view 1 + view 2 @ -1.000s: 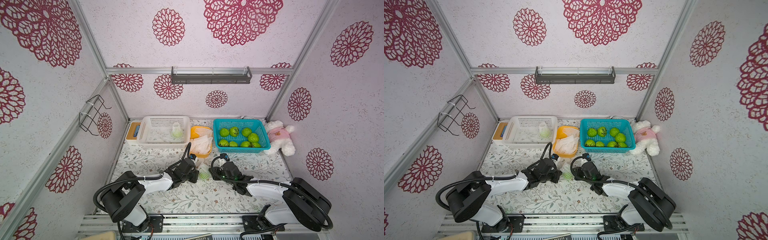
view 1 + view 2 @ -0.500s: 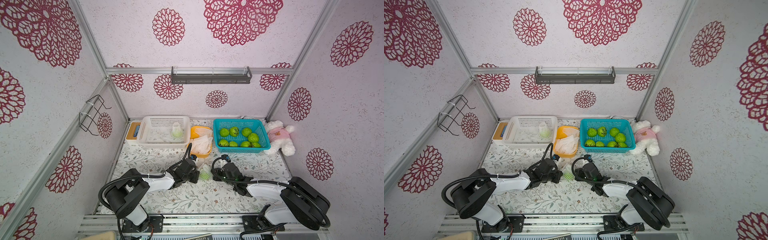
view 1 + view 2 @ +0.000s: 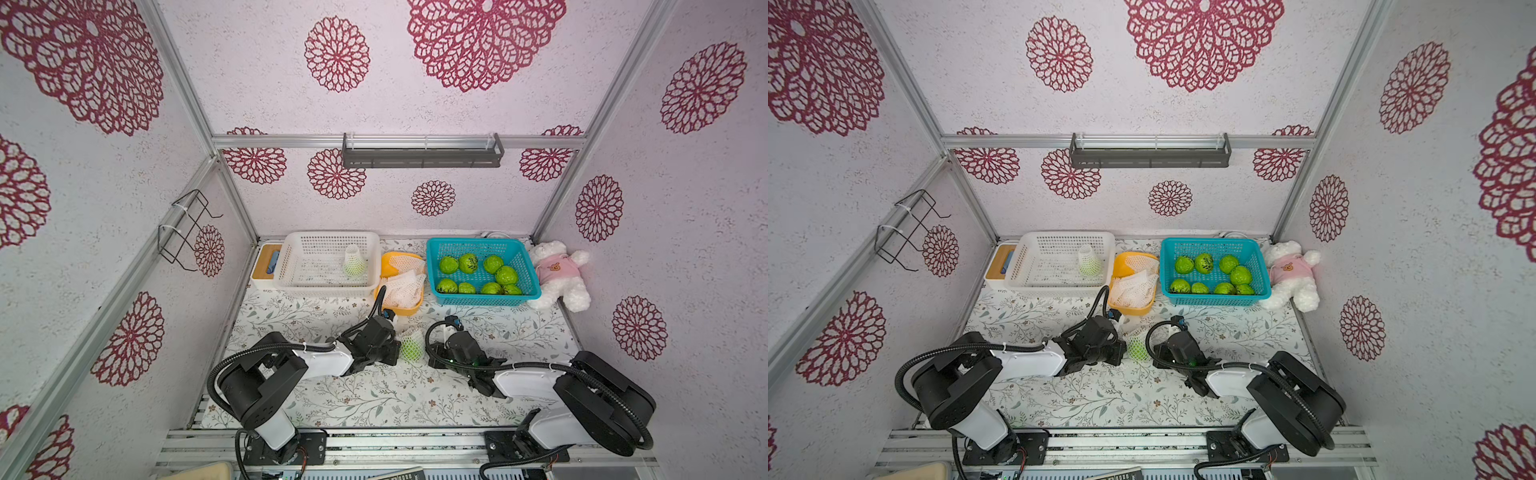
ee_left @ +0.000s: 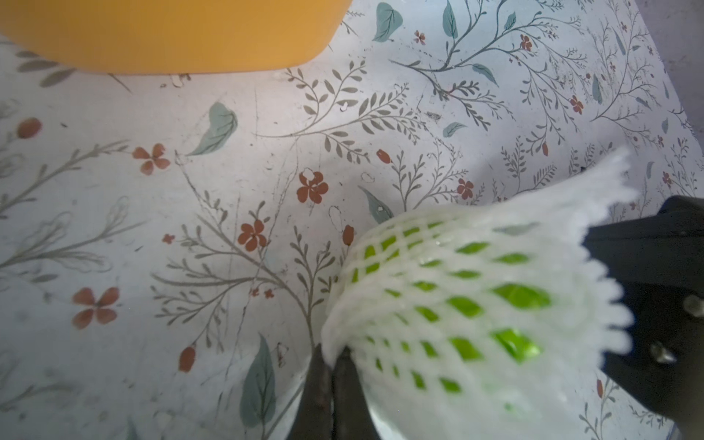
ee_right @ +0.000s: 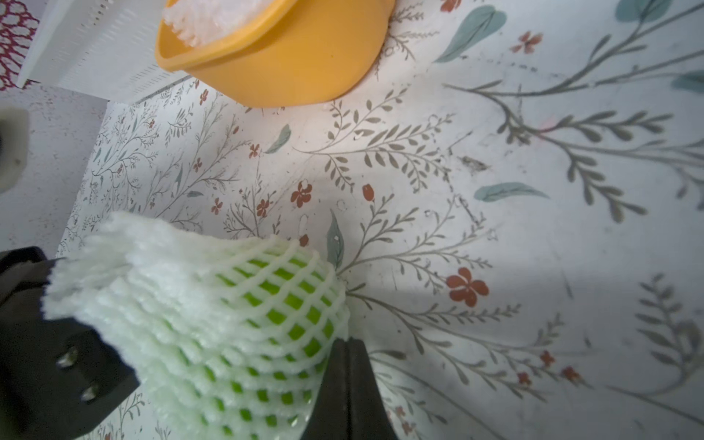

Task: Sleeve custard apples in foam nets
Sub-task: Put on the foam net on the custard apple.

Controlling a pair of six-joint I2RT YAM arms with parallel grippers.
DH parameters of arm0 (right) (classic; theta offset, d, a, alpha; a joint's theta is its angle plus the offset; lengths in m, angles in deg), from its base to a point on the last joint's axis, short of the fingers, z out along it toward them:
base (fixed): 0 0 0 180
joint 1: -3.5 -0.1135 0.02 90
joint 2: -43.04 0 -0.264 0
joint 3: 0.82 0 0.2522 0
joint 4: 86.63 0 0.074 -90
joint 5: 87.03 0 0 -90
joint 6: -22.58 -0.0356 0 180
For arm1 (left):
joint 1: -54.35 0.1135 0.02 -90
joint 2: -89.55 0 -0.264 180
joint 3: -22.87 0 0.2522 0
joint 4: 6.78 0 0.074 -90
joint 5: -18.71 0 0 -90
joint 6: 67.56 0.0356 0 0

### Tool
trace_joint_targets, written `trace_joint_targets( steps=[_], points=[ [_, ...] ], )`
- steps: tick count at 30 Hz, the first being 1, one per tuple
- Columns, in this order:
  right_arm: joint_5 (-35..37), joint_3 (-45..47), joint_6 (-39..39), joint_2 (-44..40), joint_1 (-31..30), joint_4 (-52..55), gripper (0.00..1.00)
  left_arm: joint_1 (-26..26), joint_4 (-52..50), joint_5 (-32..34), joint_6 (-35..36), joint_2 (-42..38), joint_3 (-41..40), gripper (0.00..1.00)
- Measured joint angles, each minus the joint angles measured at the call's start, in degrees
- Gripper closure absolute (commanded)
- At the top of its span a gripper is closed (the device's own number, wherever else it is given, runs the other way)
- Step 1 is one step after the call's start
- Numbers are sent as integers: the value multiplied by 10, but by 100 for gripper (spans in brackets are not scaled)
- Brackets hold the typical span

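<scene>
A green custard apple (image 3: 409, 352) sits inside a white foam net (image 3: 411, 336) on the table's middle, between both grippers. The left gripper (image 3: 395, 345) is shut, pinching the net's rim at the fruit's left side, as the left wrist view shows at the gripper (image 4: 335, 352) and net (image 4: 476, 289). The right gripper (image 3: 430, 352) is shut on the rim at the opposite side, seen in the right wrist view at the gripper (image 5: 346, 343) and net (image 5: 198, 304). In both top views the net's loose end (image 3: 1139, 332) points toward the back.
A teal basket (image 3: 486, 298) at the back right holds several bare custard apples (image 3: 468, 262). A yellow bowl (image 3: 401, 309) holds spare foam nets (image 3: 401, 286). A white basket (image 3: 328, 289) holds one netted fruit (image 3: 354, 262). A plush bear (image 3: 559, 274) lies at the far right.
The right gripper's jaws have closed at the net's rim. The left arm's elbow has shifted a little. The netted fruit stays in about the same spot.
</scene>
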Motion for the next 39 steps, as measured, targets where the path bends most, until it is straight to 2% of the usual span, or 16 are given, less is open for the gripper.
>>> trace_joint_targets(
  steps=[7,10,15,19,24,28,30,32,35,39],
  points=[
    [-6,1,-6,24,0,-6,97,0,-1,-11,-10,6,0,86],
    [-9,5,-11,26,0,-10,97,0,-4,-11,-12,6,0,72],
    [2,10,-16,6,0,11,88,0,-19,-3,-17,0,-4,65],
    [51,8,-33,-47,0,87,62,0,-33,12,-16,-17,-5,62],
    [112,0,-40,-98,0,184,51,1,-45,29,-12,-28,-5,56],
    [126,0,-11,-159,0,212,42,3,-57,43,-12,-41,-5,51],
    [125,0,17,-208,0,212,36,5,-62,54,-12,-59,-8,45],
    [121,0,50,-257,0,200,27,10,-70,63,-11,-83,-10,33],
    [95,-12,109,-305,0,174,12,23,-81,78,-8,-130,-12,5],
    [59,-75,183,-277,-9,170,4,43,-103,104,0,-212,-18,3]
  ],
)
